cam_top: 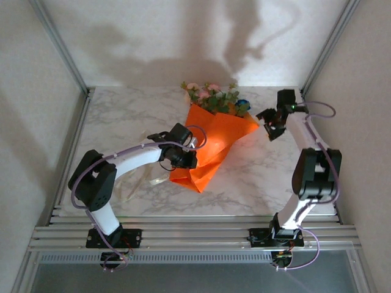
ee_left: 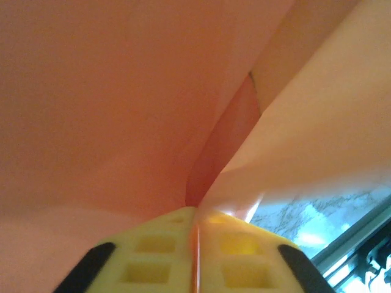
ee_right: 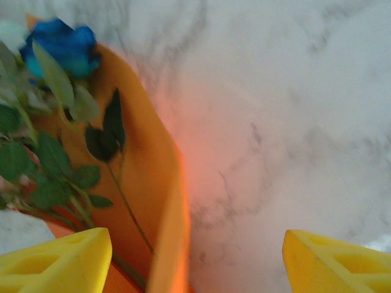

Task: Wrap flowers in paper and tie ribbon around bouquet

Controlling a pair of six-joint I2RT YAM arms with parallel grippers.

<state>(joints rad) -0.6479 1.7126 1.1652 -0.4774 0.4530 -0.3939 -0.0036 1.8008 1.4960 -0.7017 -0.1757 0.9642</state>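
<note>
Orange glossy paper [cam_top: 211, 143] lies on the marble table [cam_top: 122, 122], already folded into a loose cone around the flowers [cam_top: 214, 97], whose pink, white and blue heads stick out of the wide end at the far side. The sheet looks light, thin and slick. It should crease readily and spring open once let go, so the best hold is probably a pinch on an overlapped edge near the narrow lower end, where the stems gather, not on the soft blooms. The left gripper [ee_left: 195, 220] sits at that lower left flank with its yellow fingers nearly together and a thin orange edge caught between them, so it is pinching the paper. The right gripper [cam_top: 269, 125] hangs just beside the cone's upper right edge, near the blue flower [ee_right: 61, 46], its fingers spread wide with nothing between them but bare marble and the paper's rim. It holds nothing.
</note>
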